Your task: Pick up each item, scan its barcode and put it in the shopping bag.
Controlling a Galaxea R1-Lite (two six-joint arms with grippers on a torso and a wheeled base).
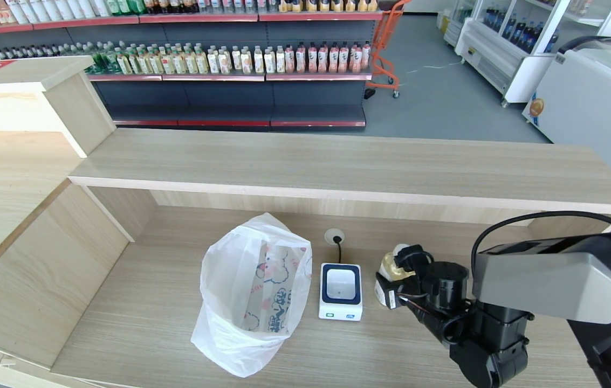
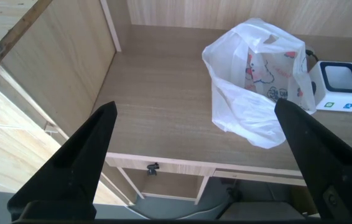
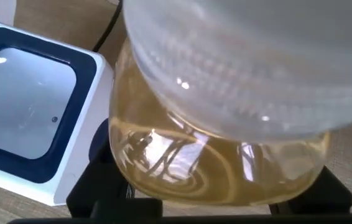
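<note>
Bottle (image 1: 391, 265) of amber liquid is seen in the head view, clamped by the right gripper (image 1: 403, 279) at 3 o'clock of the scanner (image 1: 341, 291); the shopping bag (image 1: 251, 302) stands at 9 o'clock of it. In the left wrist view, the left gripper (image 2: 196, 124) is spread wide over the counter (image 2: 163, 93). In the right wrist view, the bottle is pressed between dark fingers (image 3: 92, 196), just beside the scanner.

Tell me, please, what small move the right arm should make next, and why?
Probably carry the bottle sideways over the scanner, label toward its window. The right gripper grips the bottle beside the scanner, not above its window, and the bag lies on the scanner's other side.
</note>
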